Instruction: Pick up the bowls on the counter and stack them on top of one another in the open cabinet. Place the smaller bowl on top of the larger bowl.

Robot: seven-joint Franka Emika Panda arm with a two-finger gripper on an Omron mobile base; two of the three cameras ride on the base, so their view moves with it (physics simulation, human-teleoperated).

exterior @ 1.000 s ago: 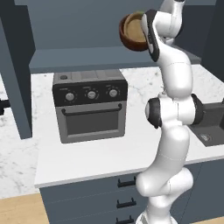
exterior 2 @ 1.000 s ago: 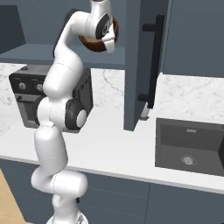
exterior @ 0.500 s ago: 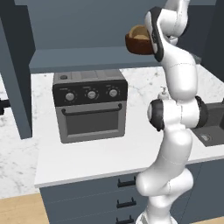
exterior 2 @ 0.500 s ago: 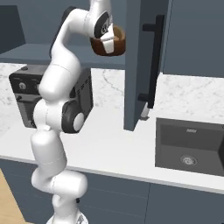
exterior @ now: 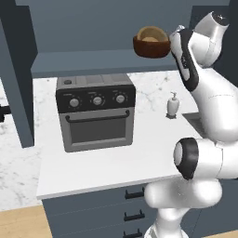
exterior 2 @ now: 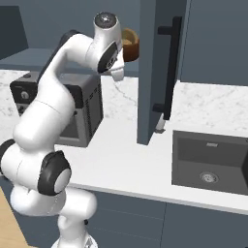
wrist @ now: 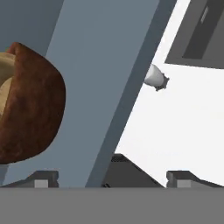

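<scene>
on the open cabinet [exterior: 93,60] shelf, near its right end: larger bowl [exterior: 151,48], dark reddish-brown, with smaller bowl [exterior: 152,33], light tan, nested inside. claw [wrist: 113,177] spread, holding nothing, just beside the stack. toaster oven [exterior: 96,117] and soap dispenser [exterior: 172,105] on desk [exterior: 111,162] below.

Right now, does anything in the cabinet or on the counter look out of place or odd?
One thing stands out. The smaller bowl sits nested in the larger bowl on the cabinet shelf, tilted. The toaster oven and soap dispenser stand upright on the counter, with no spill.
</scene>
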